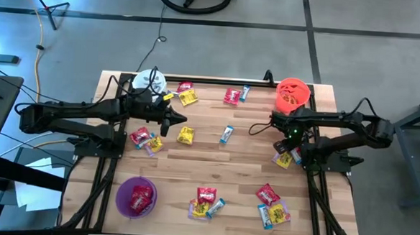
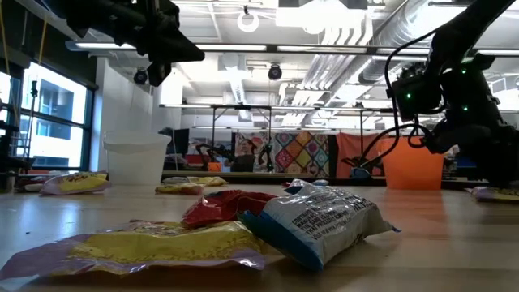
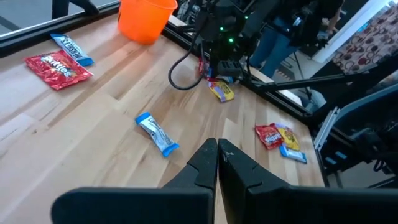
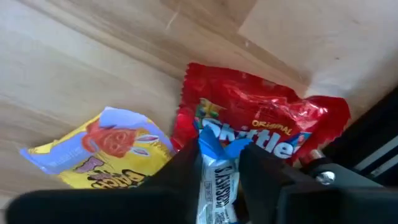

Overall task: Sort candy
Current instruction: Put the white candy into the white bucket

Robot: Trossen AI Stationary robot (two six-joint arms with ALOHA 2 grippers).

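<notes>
Three sweets piled at table's right edge: right gripper (image 4: 217, 168) pinches blue bar (image 4: 217, 180) for sorting; left gripper (image 3: 217, 163) closed, empty, waiting mid-table.

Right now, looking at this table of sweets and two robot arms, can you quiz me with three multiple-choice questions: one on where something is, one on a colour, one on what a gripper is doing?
1. Where does the orange bucket stand?
A. far right corner of the table
B. near left corner
C. table's middle

2. What colour is the bucket that holds a red packet?
A. white
B. purple
C. orange

3. What is the right gripper doing?
A. hanging open over bare wood
B. closed on a light-blue wrapped candy
C. resting inside a bucket

Answers:
1 A: the high view shows it at the table's far right corner.
2 B: the high view shows the red packet inside the purple one.
3 B: the right wrist view shows its fingers either side of the blue wrapper, above a red Skittles packet.
</notes>
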